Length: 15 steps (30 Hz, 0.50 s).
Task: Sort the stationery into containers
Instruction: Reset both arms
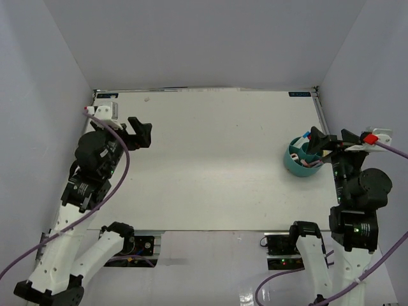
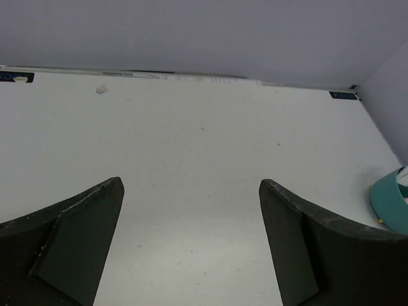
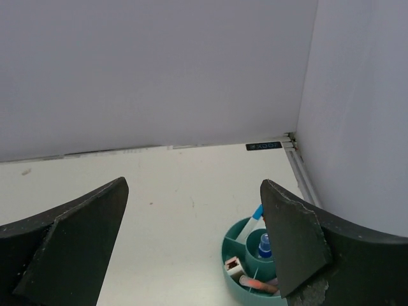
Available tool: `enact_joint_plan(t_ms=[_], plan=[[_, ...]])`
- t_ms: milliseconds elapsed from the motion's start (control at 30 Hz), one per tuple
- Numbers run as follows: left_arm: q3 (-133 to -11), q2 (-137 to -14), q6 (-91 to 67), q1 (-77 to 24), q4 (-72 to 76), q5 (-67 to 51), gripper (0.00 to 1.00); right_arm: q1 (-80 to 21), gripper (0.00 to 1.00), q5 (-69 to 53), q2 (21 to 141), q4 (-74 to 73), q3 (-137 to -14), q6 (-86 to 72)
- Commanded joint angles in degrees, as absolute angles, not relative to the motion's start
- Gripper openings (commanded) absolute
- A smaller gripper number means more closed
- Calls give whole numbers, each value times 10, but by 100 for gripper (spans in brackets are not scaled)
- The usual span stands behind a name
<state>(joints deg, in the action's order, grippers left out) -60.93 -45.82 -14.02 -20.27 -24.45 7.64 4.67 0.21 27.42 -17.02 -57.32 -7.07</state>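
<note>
At the near edge of the surface (image 1: 223,159) both arms rise from their bases. The left arm leans up along the left side, a purple cable (image 1: 121,172) looped around it, and its tool (image 1: 141,132) hangs over bare surface well away from the task's things. In the left wrist view that tool (image 2: 190,183) stands wide, nothing between its fingers (image 2: 76,242).

The right arm stands folded at the right side, wrist turned inward. Its tool (image 1: 324,144) hovers at the right rim of the teal bowl (image 1: 292,164), also spread wide and holding nothing (image 3: 192,183). The right wrist view shows the bowl (image 3: 228,271) below and ahead, partly hidden by the right-hand finger (image 3: 293,236).

All the stationery in sight is in the bowl: a blue-capped pen (image 3: 256,215) leaning over the far rim, a blue-capped bottle (image 3: 265,245) in the round middle cell, a small block (image 3: 234,264) and reddish pens (image 3: 255,282) in the near cells.

Beyond, a small speck (image 2: 101,89) lies near the far wall (image 1: 204,38)
</note>
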Motion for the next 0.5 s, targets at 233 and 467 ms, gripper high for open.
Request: enact_joint_plan(t_ms=[233,467], plan=[[-601,-325,-134,-204,-314,110,98,-67,90,21,138,-231,-522,-37],[-546,-254,-141,-204,-342,118,98,-105,90,69,92,-241,-490,-25]])
